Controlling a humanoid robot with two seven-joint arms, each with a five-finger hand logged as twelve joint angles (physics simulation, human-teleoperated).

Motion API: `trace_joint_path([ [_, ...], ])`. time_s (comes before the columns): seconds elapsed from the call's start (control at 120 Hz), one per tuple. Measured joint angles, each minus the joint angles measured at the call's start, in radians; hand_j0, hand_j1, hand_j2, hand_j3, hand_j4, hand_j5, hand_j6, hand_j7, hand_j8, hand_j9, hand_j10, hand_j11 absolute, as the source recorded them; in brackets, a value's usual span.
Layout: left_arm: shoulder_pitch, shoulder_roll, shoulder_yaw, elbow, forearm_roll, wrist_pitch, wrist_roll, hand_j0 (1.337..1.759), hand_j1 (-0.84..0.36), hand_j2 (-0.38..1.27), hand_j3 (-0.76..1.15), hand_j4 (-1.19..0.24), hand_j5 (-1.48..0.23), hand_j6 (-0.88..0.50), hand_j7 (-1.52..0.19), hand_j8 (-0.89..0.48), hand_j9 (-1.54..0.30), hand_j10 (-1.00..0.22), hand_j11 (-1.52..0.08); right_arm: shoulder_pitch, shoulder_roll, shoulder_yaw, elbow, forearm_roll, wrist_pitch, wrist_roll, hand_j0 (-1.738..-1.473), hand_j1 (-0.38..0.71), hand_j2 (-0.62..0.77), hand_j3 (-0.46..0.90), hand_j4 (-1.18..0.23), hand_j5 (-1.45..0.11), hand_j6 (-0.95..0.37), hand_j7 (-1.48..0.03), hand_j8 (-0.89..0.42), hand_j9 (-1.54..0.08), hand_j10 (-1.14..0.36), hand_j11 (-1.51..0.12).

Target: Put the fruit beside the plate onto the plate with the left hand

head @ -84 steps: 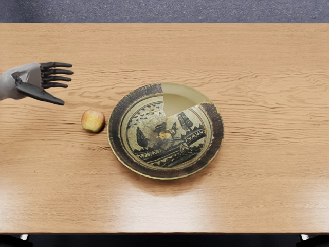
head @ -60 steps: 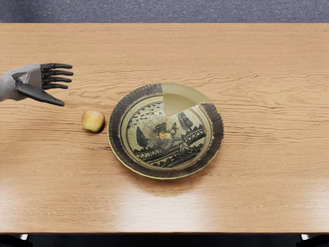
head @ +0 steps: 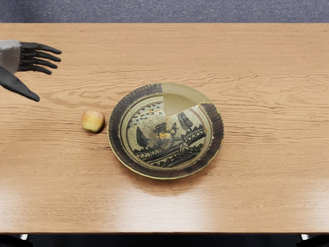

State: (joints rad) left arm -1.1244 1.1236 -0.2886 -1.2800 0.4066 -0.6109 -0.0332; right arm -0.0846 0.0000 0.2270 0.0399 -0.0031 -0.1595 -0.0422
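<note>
Nothing done yet: the apple (head: 93,121) lies beside the plate (head: 114,138), with the left hand (head: 18,59) spread and empty at the tabletop's (head: 257,62) left edge.

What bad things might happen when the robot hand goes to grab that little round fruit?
1. The fruit is round, so a clumsy touch from the open left hand might roll it away across the table.
2. It lies close beside the plate, so the hand may knock the plate's rim while closing around it.
</note>
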Motion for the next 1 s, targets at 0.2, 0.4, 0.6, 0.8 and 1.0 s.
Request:
trace_joint_path([
  [0.2, -0.313, -0.046, 0.414, -0.151, -0.026, 0.002, 0.000, 1.658, 0.06, 0.05, 0.00, -0.25, -0.32, -0.25, -0.32, -0.25, -0.32, -0.25, -0.32, 0.000, 0.000, 0.000, 0.000, 0.000, 0.000, 0.000, -1.658, -0.31, -0.01, 0.00, -0.03, -0.04, -0.03, -0.04, -0.03, -0.04, -0.03, -0.04],
  [0.4, -0.495, -0.100, 0.710, -0.185, -0.031, 0.147, 0.010, 1.658, 0.06, 0.05, 0.00, -0.25, -0.32, -0.25, -0.32, -0.25, -0.32, -0.25, -0.32, 0.000, 0.000, 0.000, 0.000, 0.000, 0.000, 0.000, -1.658, -0.31, -0.01, 0.00, -0.03, -0.04, -0.03, -0.04, -0.03, -0.04, -0.03, -0.04],
  [0.6, -0.576, -0.189, 0.869, -0.191, -0.027, 0.384, 0.094, 1.658, 0.06, 0.05, 0.00, -0.25, -0.32, -0.25, -0.32, -0.25, -0.32, -0.25, -0.32, 0.000, 0.000, 0.000, 0.000, 0.000, 0.000, 0.000, -1.658, -0.31, -0.01, 0.00, -0.03, -0.04, -0.03, -0.04, -0.03, -0.04, -0.03, -0.04],
  [0.8, -0.601, -0.292, 0.942, -0.201, -0.022, 0.582, 0.190, 1.658, 0.06, 0.05, 0.00, -0.25, -0.32, -0.25, -0.32, -0.25, -0.32, -0.25, -0.32, 0.000, 0.000, 0.000, 0.000, 0.000, 0.000, 0.000, -1.658, -0.31, -0.01, 0.00, -0.03, -0.04, -0.03, -0.04, -0.03, -0.04, -0.03, -0.04],
  [1.0, -0.720, -0.425, 1.086, -0.214, -0.102, 0.728, 0.236, 1.658, 0.06, 0.05, 0.00, -0.25, -0.32, -0.25, -0.32, -0.25, -0.32, -0.25, -0.32, 0.000, 0.000, 0.000, 0.000, 0.000, 0.000, 0.000, -1.658, -0.31, -0.01, 0.00, -0.03, -0.04, -0.03, -0.04, -0.03, -0.04, -0.03, -0.04],
])
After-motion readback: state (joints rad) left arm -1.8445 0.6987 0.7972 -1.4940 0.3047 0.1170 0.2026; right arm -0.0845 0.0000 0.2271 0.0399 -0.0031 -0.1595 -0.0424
